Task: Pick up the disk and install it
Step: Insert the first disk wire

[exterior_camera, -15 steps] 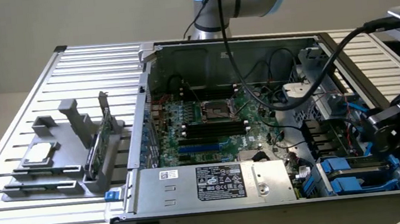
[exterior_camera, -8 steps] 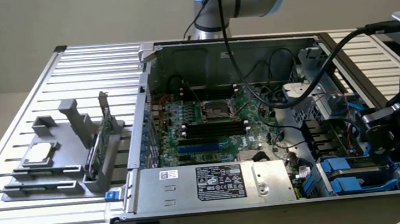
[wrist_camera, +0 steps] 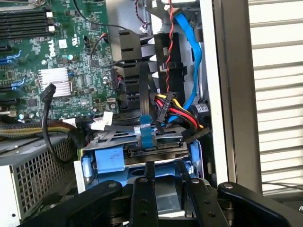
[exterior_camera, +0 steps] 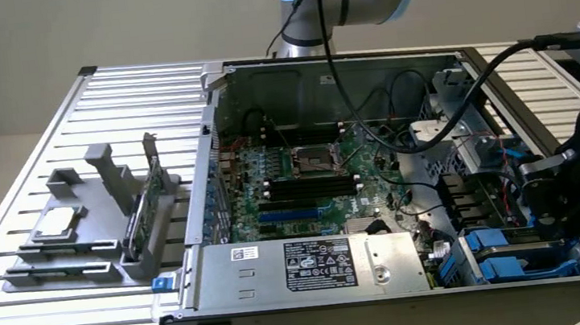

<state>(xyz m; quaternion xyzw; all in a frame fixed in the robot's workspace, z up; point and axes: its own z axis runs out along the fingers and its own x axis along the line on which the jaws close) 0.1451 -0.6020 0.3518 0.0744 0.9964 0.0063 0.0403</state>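
Currently, the end effector (wrist_camera: 166,182) clamps the disk (wrist_camera: 165,194), low in the drive-bay corner of the open computer case (exterior_camera: 294,89), just beside cables (wrist_camera: 176,112).

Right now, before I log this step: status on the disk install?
Hand low inside the case. Blue-railed disk directly before it. Cable bundle just past the disk.

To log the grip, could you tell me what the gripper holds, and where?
The gripper appears to hold the disk by the middle of its near end.
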